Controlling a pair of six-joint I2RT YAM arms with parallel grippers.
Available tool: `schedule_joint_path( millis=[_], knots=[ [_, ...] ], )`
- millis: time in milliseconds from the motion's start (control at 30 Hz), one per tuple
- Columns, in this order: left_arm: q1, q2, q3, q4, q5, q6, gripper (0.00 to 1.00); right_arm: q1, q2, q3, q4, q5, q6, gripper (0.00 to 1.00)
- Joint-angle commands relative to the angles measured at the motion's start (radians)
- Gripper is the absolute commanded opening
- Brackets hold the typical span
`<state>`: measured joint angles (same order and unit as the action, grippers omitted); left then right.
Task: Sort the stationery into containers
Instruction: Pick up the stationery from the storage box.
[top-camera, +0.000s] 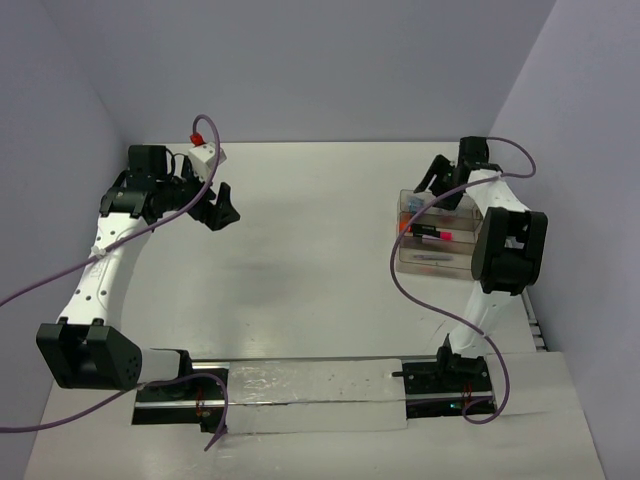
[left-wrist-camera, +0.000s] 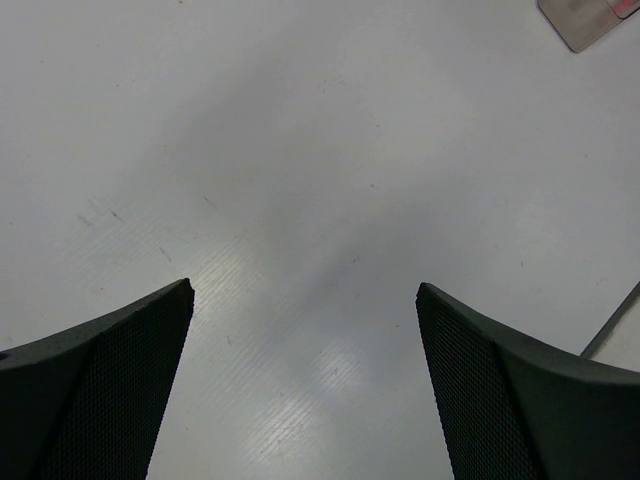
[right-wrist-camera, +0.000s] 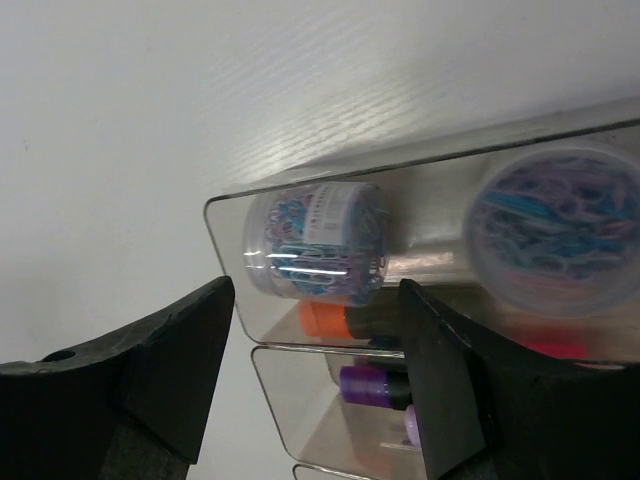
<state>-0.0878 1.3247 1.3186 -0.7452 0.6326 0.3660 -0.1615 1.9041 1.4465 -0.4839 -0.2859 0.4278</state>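
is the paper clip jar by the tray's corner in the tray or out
In. The jar sits inside the tray, behind its clear wall, beside a second jar.

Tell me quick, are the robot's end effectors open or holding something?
Left end effector: open, empty.
Right end effector: open, holding nothing; the jar lies in the tray.

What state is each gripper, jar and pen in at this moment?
tray: flat on the table, partly filled.
left gripper: open, empty, over bare table.
right gripper: open, gripping nothing, at the tray's far side.
tipped jar: on its side in the tray, full of paper clips.
second jar: same compartment, round face toward the camera.
orange-ended marker: lying in the tray.
purple pen: lying in the next compartment.
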Motion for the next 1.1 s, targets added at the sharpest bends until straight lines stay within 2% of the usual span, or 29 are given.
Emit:
schedule_joint_path(
  millis=[0, 200, 400, 900, 1067],
  knots=[
    [0.007, -0.006, 0.043, 0.015, 0.012, -0.004, 0.99, 0.056, -0.02, 0.088, -0.062, 0.099, -0.044, 0.75],
    [0.007, -0.007, 0.031, 0.011, 0.007, -0.001, 0.99, 0.109, 0.037, 0.181, -0.142, 0.179, -0.078, 0.77],
    [0.007, -0.018, 0.022, 0.013, 0.01, 0.008, 0.99, 0.129, 0.046, 0.18, -0.166, 0.283, -0.099, 0.78],
    [0.008, -0.004, 0.039, -0.005, 0.006, 0.016, 0.99, 0.157, 0.148, 0.213, -0.209, 0.31, -0.113, 0.81],
    [0.008, -0.001, 0.035, -0.006, -0.001, 0.019, 0.99, 0.157, 0.146, 0.203, -0.197, 0.303, -0.113, 0.7]
  ],
)
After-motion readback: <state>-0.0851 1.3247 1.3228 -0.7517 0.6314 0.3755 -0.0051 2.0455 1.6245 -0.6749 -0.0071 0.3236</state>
